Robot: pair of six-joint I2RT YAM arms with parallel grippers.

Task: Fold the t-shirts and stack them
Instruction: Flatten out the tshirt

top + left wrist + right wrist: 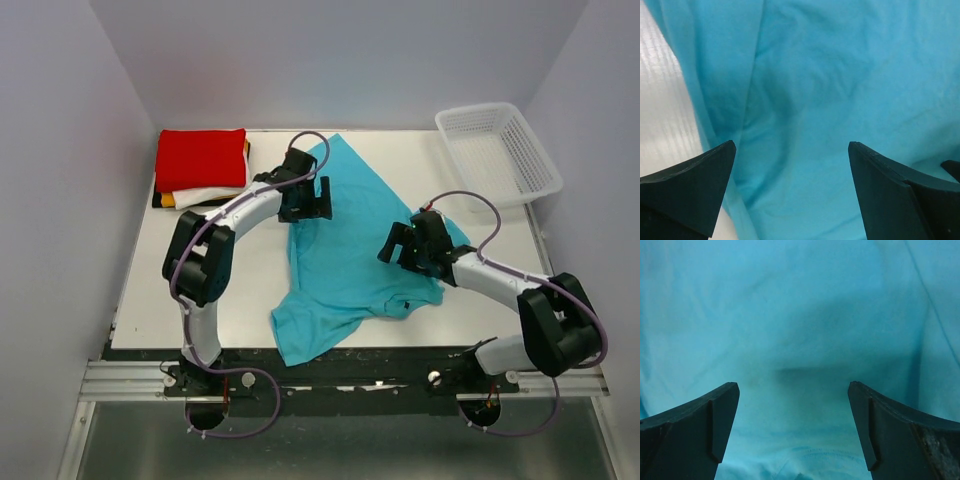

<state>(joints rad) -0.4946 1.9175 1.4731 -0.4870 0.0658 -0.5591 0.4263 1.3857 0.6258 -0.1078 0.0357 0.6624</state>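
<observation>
Presently the blue shirt (pixel 345 265) lies rumpled and unfolded mid-worktop (pixel 250 295); the folded stack (pixel 200 165) sits far left. Left gripper (pixel 790 150) and right gripper (pixel 792 390) hover over it, jaws wide, empty. Cloth judged light, limp, bunch-prone; pinch at hem or shoulder edges.

white table (pixel 410 170) bears turquoise t-shirt (pixel 340 255), folded stack (pixel 200 160), basket (pixel 497 152).

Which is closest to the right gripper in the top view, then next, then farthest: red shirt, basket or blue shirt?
From the right gripper:
1. The blue shirt, right under it.
2. The basket, in the back right corner.
3. The red shirt, in the back left corner.
</observation>
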